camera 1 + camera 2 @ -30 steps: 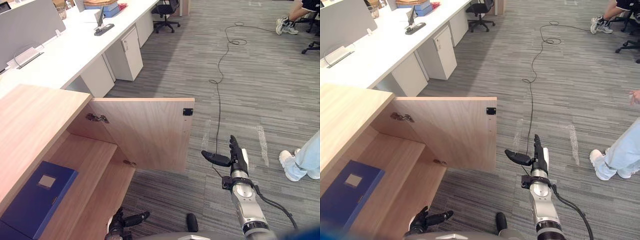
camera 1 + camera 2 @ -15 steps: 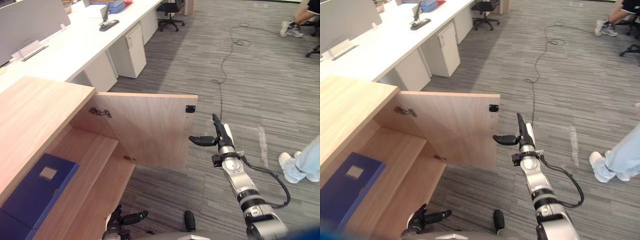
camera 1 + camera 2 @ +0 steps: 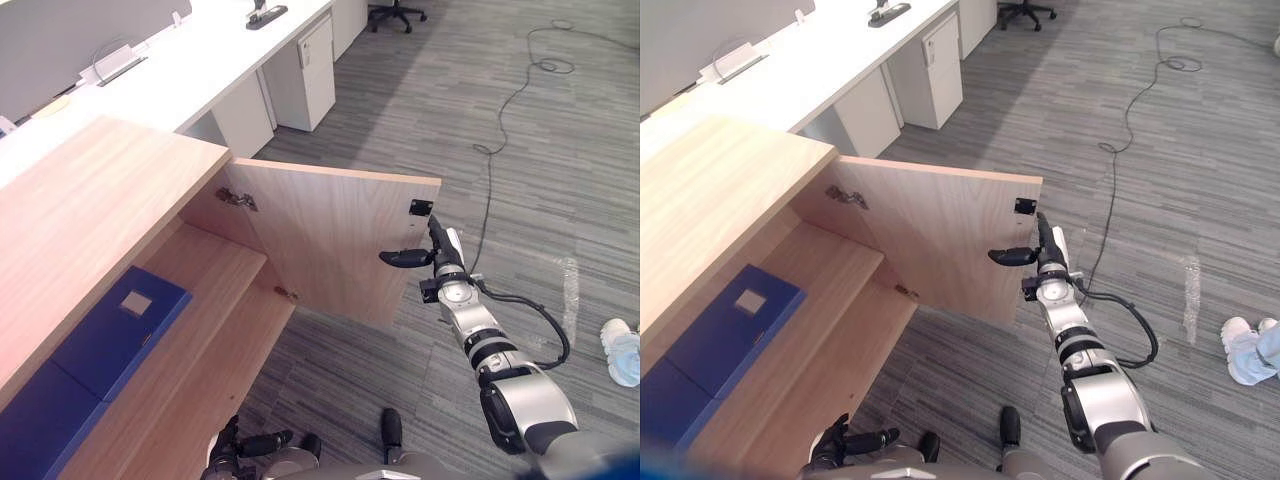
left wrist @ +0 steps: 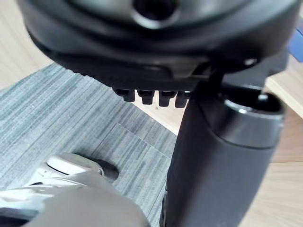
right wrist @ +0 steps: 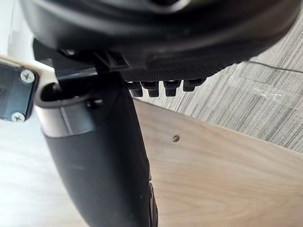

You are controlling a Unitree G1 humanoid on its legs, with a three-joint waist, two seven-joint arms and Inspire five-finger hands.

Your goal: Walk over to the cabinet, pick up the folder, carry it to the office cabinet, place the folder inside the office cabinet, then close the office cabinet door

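The blue folder [image 3: 120, 325] lies flat on the shelf inside the open wooden office cabinet [image 3: 90, 210]. The cabinet door [image 3: 340, 245] stands swung out over the carpet. My right hand [image 3: 441, 262] is open at the door's free edge, just below the black catch plate [image 3: 419, 208]. Its fingers point up and its thumb [image 5: 94, 156] reaches across the door's inner face. My left hand [image 3: 245, 445] hangs low beside me, open and holding nothing.
A darker blue folder [image 3: 35, 430] lies next to the first on the shelf. White desks [image 3: 200, 60] with a drawer unit [image 3: 305, 70] stand beyond the cabinet. A person's white shoe [image 3: 622, 350] is on the carpet at the right.
My right hand has risen and moved left from open floor to the door's free edge. The camera has shifted, bringing more of the cabinet into view. The folder has not moved.
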